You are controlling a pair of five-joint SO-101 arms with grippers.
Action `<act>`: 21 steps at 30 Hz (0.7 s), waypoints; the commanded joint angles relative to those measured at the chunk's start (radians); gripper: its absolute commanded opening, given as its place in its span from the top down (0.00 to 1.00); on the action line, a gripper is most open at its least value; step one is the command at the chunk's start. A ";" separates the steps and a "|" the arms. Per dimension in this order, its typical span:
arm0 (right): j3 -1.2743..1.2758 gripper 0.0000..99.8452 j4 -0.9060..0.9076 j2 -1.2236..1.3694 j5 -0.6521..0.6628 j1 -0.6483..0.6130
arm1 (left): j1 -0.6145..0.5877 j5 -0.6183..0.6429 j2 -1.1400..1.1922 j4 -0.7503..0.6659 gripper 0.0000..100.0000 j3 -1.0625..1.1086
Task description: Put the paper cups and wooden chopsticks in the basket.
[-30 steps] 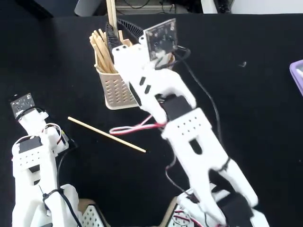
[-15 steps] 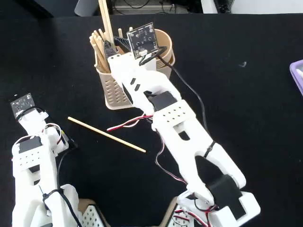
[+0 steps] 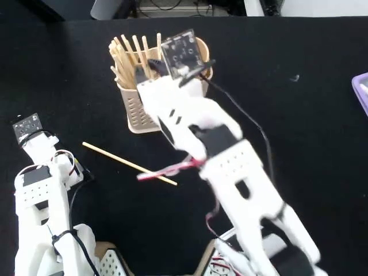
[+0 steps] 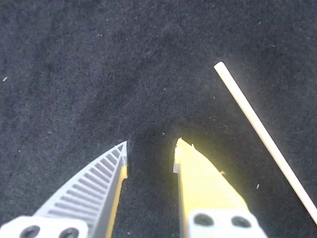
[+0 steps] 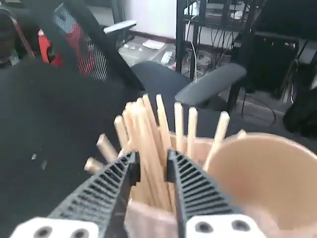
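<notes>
A beige slotted basket (image 3: 140,112) stands at the back of the black table, with several wooden chopsticks (image 3: 127,57) upright in it and a paper cup (image 3: 204,57) beside them. My right gripper (image 3: 142,76) hangs just above the bundle. In its wrist view the right gripper (image 5: 151,166) is open, with the chopsticks (image 5: 148,134) behind the gap and the cup (image 5: 262,173) to one side. One loose chopstick (image 3: 129,164) lies flat on the table. My left gripper (image 4: 151,148) is open just above the cloth, with that chopstick's (image 4: 262,134) end beside it and nothing between its fingers.
The left arm (image 3: 40,190) stands at the near left edge, and the right arm (image 3: 230,167) stretches diagonally across the middle. A purple container (image 3: 361,89) pokes in at the right edge. An office chair (image 5: 198,84) stands beyond the table.
The right gripper held two chopsticks upright over the basket and lowered them. Those sticks now stand among the others, and the arm has drawn back slightly. The left arm has not moved.
</notes>
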 commanded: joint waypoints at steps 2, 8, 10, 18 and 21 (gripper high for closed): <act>0.041 0.96 0.460 -0.136 0.206 -0.086 | 0.007 -0.003 -0.014 -0.017 0.84 -0.007; 0.317 0.88 0.483 -0.007 0.443 -0.150 | 0.008 -0.003 -0.014 -0.018 0.84 -0.007; 0.331 0.86 0.463 0.085 0.465 -0.150 | 0.008 -0.003 -0.014 -0.018 0.84 -0.007; 0.200 0.89 0.465 0.414 0.520 -0.178 | 0.002 -0.003 -0.014 -0.018 0.84 -0.007; 0.186 0.89 0.460 0.449 0.520 -0.224 | 0.002 -0.003 -0.014 -0.018 0.84 -0.007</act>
